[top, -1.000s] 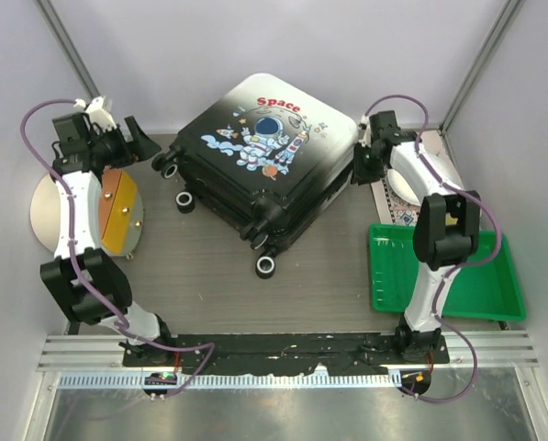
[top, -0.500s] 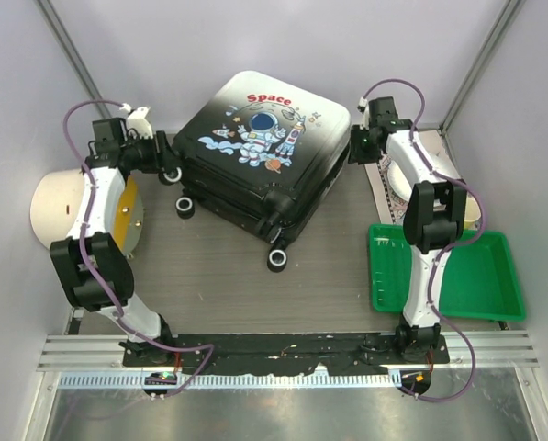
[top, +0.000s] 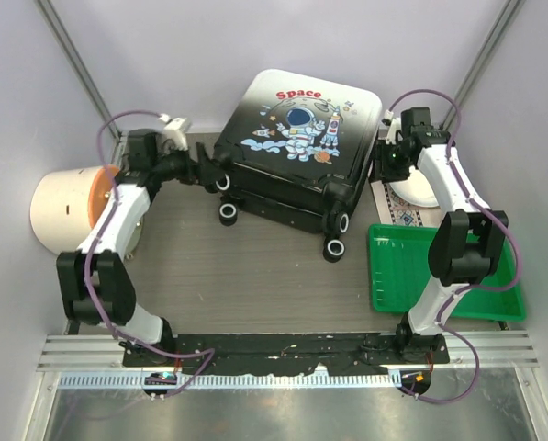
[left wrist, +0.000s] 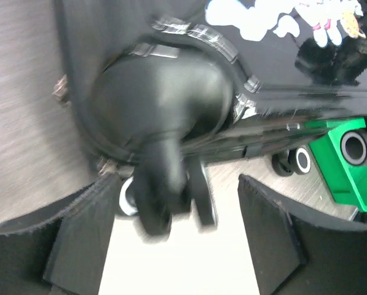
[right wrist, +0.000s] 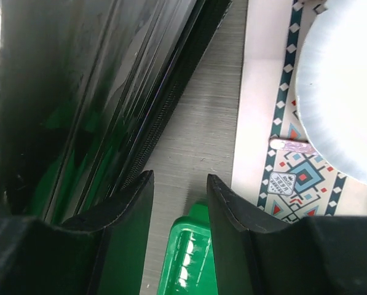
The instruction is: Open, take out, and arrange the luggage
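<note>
**A:** Left gripper (top: 207, 172) stands spread at the luggage's (top: 296, 138) near-left corner, with a wheel (left wrist: 161, 196) between its fingers. The wrist view is blurred, and I see no pinch on it.

**B:** And the right gripper (right wrist: 179, 181)?

**A:** Parted too, with nothing between its fingers, just beside the zip seam (right wrist: 161, 117) on the luggage's right side.

**B:** Where does the luggage lie?

**A:** Flat and shut, print up, at the middle of the table's (top: 255, 276) far edge. Its 4 wheels face the near edge, and the tray (top: 384, 266) is near its near-right corner.

**B:** How will it handle?

**A:** I judge it stiff and glossy: a hard shell, slippery on the broad faces and too wide for either jaw. On its wheels it may roll or swivel when pushed. Its weight I cannot tell.

**B:** So take hold where?

**A:** At the zip pull, which is not visible now, or at the lid edge along the seam, with 1 arm bracing the shell.
</note>
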